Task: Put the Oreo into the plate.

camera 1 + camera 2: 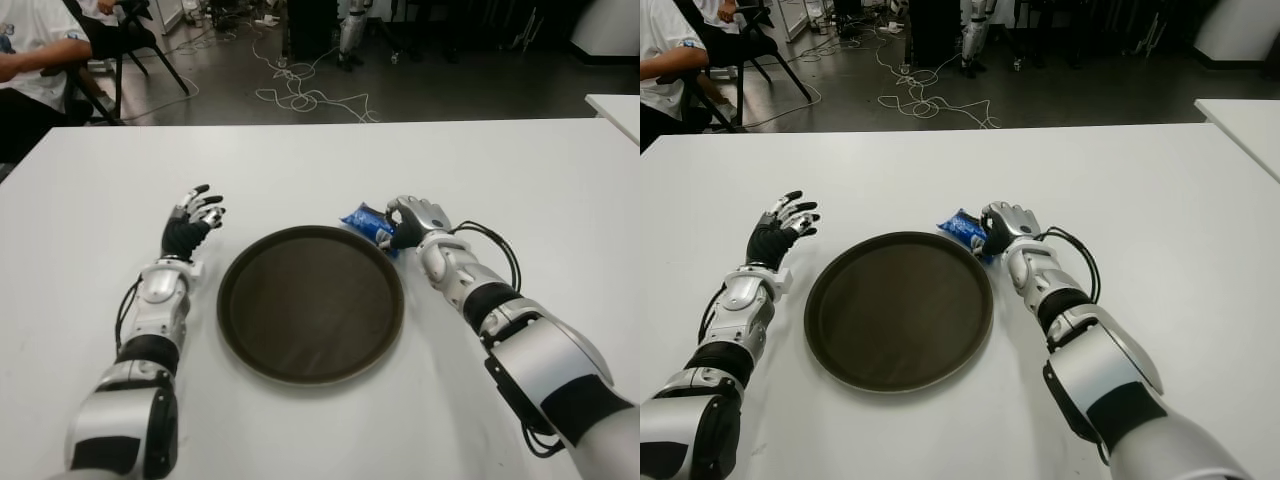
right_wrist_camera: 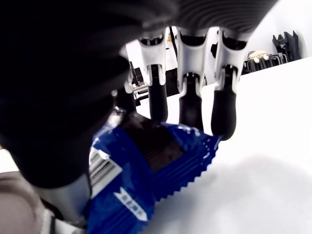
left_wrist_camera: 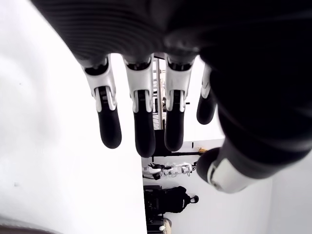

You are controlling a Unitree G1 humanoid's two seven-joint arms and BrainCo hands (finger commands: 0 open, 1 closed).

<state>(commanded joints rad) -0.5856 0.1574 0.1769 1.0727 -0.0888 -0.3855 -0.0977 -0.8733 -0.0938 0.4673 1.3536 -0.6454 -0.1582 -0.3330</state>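
Observation:
A blue Oreo packet (image 1: 365, 224) lies on the white table (image 1: 300, 160), just outside the far right rim of the round dark brown plate (image 1: 310, 300). My right hand (image 1: 412, 222) is over the packet from its right side. Up close, the right wrist view has the fingers (image 2: 187, 105) nearly straight over the packet (image 2: 146, 165) and the thumb against it, so the hand is not yet shut on it. The packet still sits low at the table surface. My left hand (image 1: 195, 215) shows to the left of the plate, its fingers (image 3: 141, 122) spread and holding nothing.
Nothing lies in the plate. A person in a white shirt (image 1: 30, 60) sits on a chair beyond the table's far left corner. Cables (image 1: 300, 95) lie on the floor behind the table. Another white table's corner (image 1: 615, 105) shows at far right.

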